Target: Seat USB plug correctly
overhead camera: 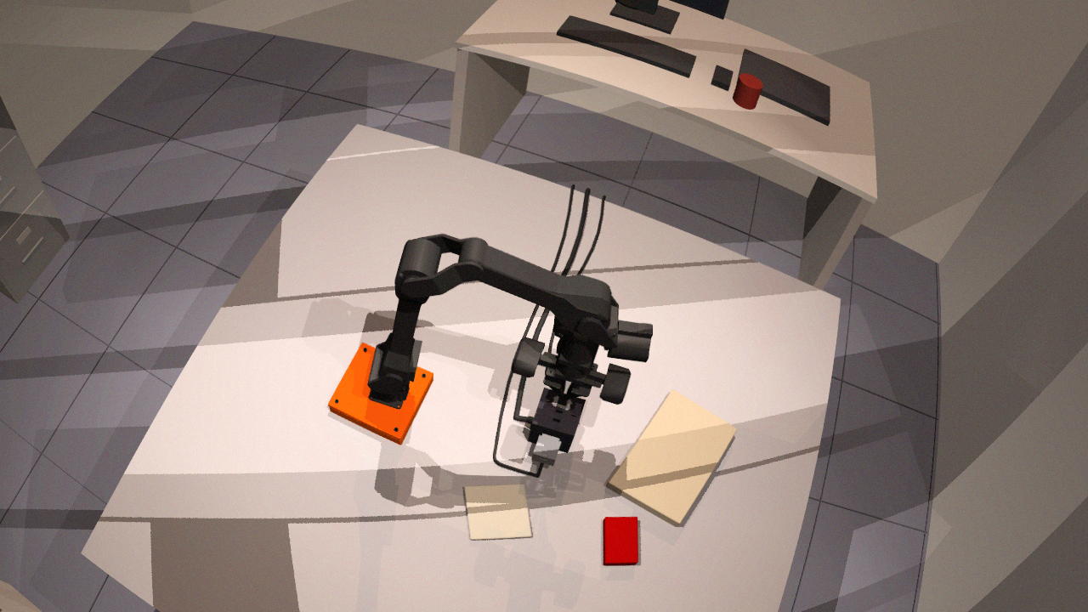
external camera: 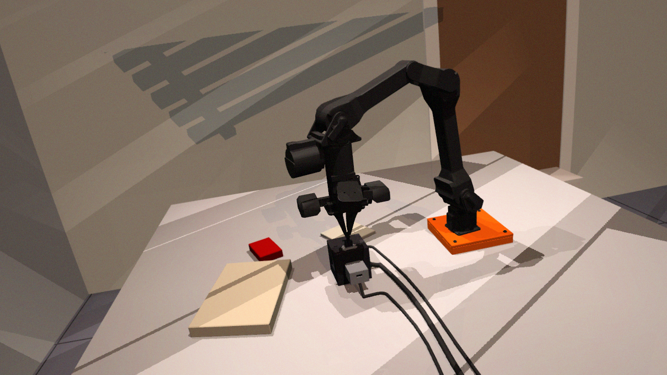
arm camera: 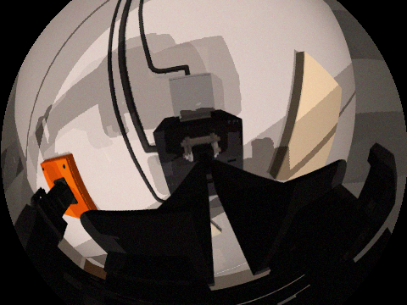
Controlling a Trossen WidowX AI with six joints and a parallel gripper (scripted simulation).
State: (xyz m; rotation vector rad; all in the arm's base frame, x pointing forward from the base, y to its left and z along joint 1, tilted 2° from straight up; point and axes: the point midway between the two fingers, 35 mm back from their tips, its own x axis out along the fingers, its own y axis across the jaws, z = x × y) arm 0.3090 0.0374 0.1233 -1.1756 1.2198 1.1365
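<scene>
The black power cube (overhead camera: 553,422) (external camera: 336,267) (arm camera: 232,140) stands on the table, with a pale metal socket surround (arm camera: 203,140) on its top. My gripper (overhead camera: 563,397) (external camera: 347,236) (arm camera: 207,167) points down at the top of the cube. Its fingers are nearly together and shut on the small dark USB plug (arm camera: 202,151), right at the socket. The fingertips hide much of the plug, so I cannot tell its way round or how deep it sits. A grey adapter block (overhead camera: 546,447) (external camera: 356,272) (arm camera: 192,94) is on one side of the cube.
Black cables (overhead camera: 495,426) (external camera: 412,298) (arm camera: 123,63) run from the cube and adapter over the table. A tan slab (overhead camera: 673,456) (external camera: 247,294) (arm camera: 318,97), a red block (overhead camera: 620,540) (external camera: 266,248) and a thin cream pad (overhead camera: 497,512) (external camera: 329,232) lie around it. The arm stands on an orange base (overhead camera: 351,395) (external camera: 494,233) (arm camera: 80,186).
</scene>
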